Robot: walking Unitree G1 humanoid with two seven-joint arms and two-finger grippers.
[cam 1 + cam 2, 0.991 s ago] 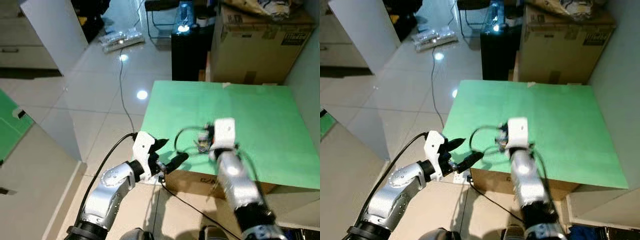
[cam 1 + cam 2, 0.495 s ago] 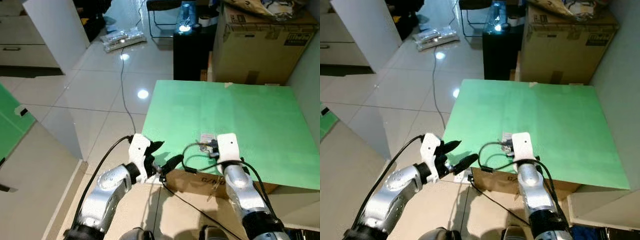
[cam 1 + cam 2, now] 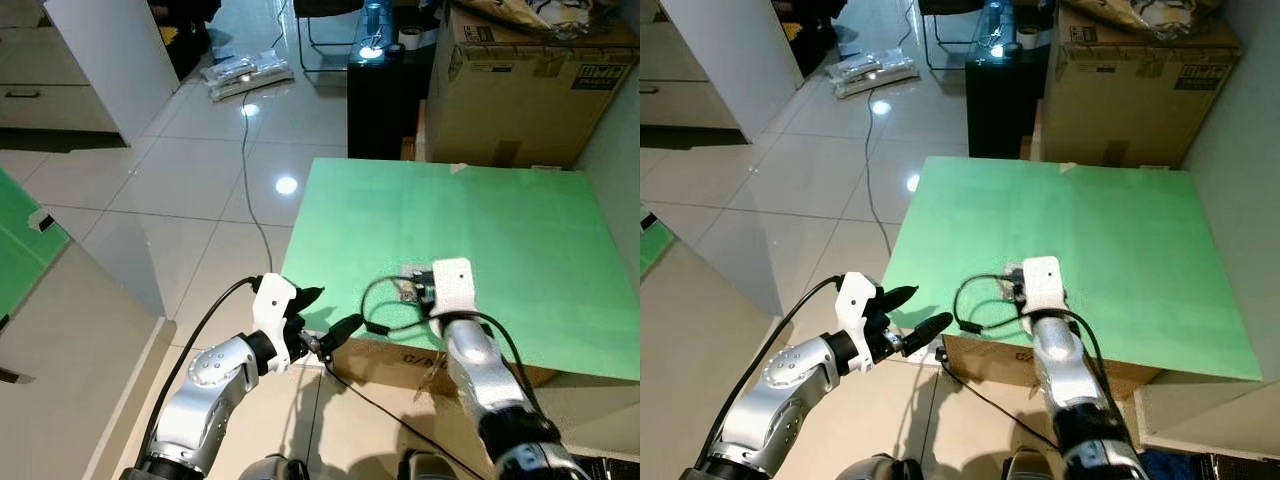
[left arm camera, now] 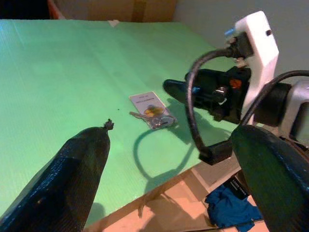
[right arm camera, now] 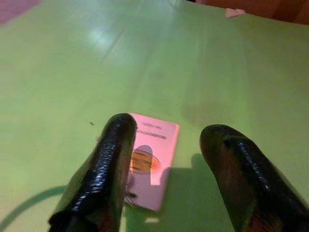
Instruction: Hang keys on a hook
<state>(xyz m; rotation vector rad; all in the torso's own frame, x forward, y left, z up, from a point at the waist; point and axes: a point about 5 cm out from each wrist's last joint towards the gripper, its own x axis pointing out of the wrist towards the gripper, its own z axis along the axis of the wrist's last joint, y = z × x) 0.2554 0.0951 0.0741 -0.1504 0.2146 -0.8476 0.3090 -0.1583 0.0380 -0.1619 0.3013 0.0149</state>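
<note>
The keys (image 4: 153, 112) lie flat on the green table top (image 3: 500, 220) near its front edge, a small metal bunch on a pale card tag with an orange spot. My right gripper (image 5: 169, 129) is open just above the table, and its two black fingers (image 5: 113, 164) stand on either side of the card tag (image 5: 153, 151). From the head views its white wrist housing (image 3: 452, 285) covers most of the keys. My left gripper (image 3: 327, 312) is open and holds nothing, hovering off the table's front left corner and pointing towards the keys.
A big cardboard box (image 3: 530, 85) and a black cabinet (image 3: 385, 100) stand behind the table. A grey wall (image 3: 620, 130) closes the right side. On the left are shiny tiled floor with a cable (image 3: 243, 150) and a white panel (image 3: 110, 60).
My right arm drew back towards the table's front edge and now sits over the keys. The left gripper has sunk slightly by the corner, still open.
</note>
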